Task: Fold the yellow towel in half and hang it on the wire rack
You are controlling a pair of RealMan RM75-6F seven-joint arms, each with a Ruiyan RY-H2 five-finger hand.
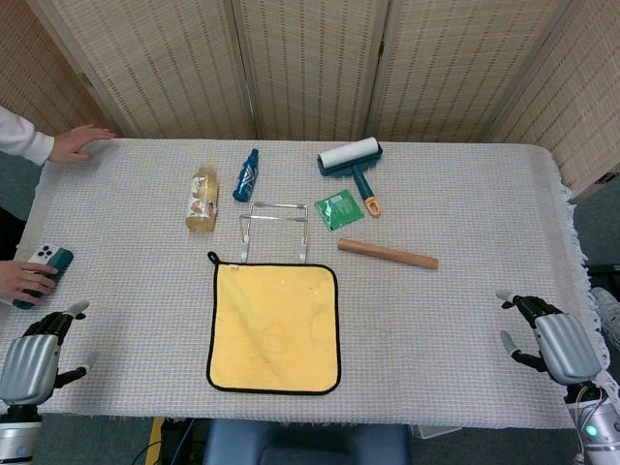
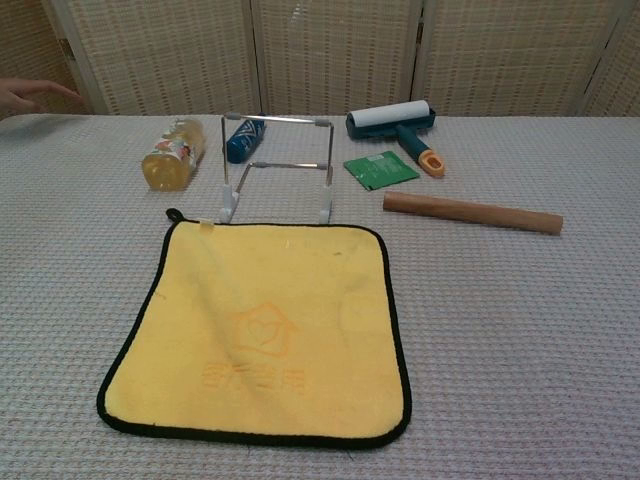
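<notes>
The yellow towel (image 1: 275,326) (image 2: 262,328) with a black border lies flat and unfolded on the table near the front edge. Just behind it stands the silver wire rack (image 1: 275,230) (image 2: 277,167), with nothing on it. My left hand (image 1: 37,354) hangs above the front left corner of the table, fingers apart and holding nothing. At the front right edge my right hand (image 1: 549,339) also holds nothing, its fingers spread. Both hands are far from the towel. The chest view shows neither hand.
Around the rack lie a yellow bottle (image 1: 201,199), a blue bottle (image 1: 246,174), a lint roller (image 1: 353,163), a green packet (image 1: 339,208) and a wooden rolling pin (image 1: 387,254). A person's hands (image 1: 77,143) are at the table's left side, one holding a phone (image 1: 46,263).
</notes>
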